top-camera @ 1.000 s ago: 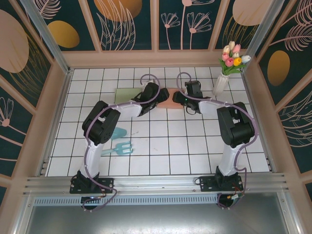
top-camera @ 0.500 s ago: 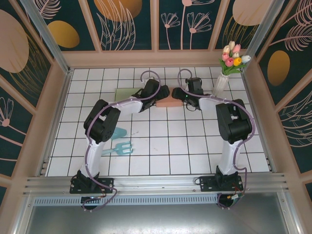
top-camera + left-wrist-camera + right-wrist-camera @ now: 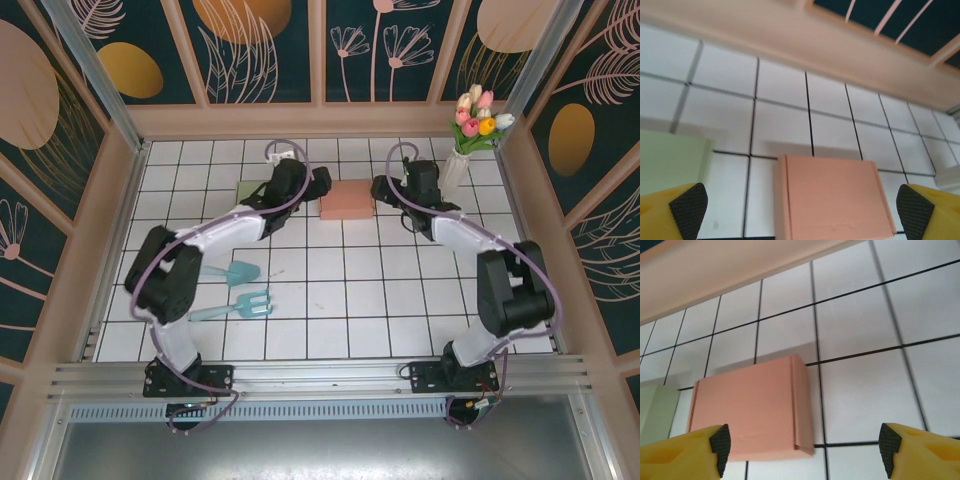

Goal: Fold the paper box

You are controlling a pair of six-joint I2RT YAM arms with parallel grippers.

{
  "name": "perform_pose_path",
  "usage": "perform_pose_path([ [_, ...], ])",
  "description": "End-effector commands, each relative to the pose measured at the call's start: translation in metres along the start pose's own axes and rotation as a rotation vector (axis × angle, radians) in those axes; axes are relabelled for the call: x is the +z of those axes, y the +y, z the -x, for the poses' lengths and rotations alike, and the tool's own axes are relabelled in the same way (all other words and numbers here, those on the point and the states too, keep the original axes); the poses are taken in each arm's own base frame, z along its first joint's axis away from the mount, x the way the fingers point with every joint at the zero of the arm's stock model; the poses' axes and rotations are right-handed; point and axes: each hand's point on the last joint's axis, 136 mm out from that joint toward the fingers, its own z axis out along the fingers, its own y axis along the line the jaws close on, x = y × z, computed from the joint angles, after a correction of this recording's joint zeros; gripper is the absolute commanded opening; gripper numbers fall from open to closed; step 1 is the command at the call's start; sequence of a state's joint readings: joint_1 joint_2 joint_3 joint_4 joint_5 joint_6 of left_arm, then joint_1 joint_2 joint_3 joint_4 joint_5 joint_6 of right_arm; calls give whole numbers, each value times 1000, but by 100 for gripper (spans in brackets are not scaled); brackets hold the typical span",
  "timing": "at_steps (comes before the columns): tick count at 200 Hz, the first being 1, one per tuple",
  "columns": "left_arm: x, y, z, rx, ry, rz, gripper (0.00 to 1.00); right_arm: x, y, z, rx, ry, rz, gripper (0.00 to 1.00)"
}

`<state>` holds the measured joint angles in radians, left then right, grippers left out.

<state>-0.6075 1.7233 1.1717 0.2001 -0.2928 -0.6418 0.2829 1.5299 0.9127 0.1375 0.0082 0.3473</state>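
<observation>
The salmon paper box lies closed and flat on the white tiled table, in the back middle. My left gripper sits just left of it and my right gripper just right of it, both clear of the box. Through the left wrist camera the box lies ahead, between and beyond the wide-apart yellow fingers, left gripper open. The right wrist camera has the box ahead to the left, lid seam along its right edge, right gripper open and empty.
A pale green closed box lies flat left of the salmon one, partly under the left arm. A white vase of tulips stands at the back right, close to the right arm. A teal trowel and fork lie front left.
Both grippers have drawn back sideways off the box and opened wider. The box, earlier half covered by them, now lies uncovered and closed.
</observation>
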Motion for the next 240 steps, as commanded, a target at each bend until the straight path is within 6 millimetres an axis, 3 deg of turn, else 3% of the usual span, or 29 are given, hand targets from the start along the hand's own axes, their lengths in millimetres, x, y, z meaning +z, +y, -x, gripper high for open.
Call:
perform_pose_path([
  [1, -36, 25, 28, 83, -176, 47, 99, -28, -35, 3, -10, -101, -132, 87],
  [24, -81, 57, 35, 153, -343, 78, 98, -67, -54, 7, -13, -225, -193, 99],
  [50, -126, 99, 34, 263, -532, 165, 99, -112, -76, 9, 14, -376, -253, 99],
  [69, -136, 125, 25, 330, -502, 218, 98, -139, -80, 11, 0, -498, -236, 99],
  [92, -157, 159, 21, 346, -491, 318, 99, -153, -88, 1, -148, -586, -262, 99],
  [134, -205, 207, 18, 385, -567, 501, 98, -143, -113, -26, -183, -537, -340, 99],
  [151, -213, 227, 7, 327, -593, 502, 99, -134, -114, -31, -157, -521, -289, 99],
  [172, -222, 269, -5, 220, -614, 575, 99, -133, -123, -35, -125, -541, -274, 99],
  [209, -218, 281, 3, 118, -641, 539, 99, -121, -144, -32, -83, -539, -319, 99],
  [240, -191, 279, 14, 145, -584, 512, 99, -116, -139, -22, -140, -574, -302, 99],
])
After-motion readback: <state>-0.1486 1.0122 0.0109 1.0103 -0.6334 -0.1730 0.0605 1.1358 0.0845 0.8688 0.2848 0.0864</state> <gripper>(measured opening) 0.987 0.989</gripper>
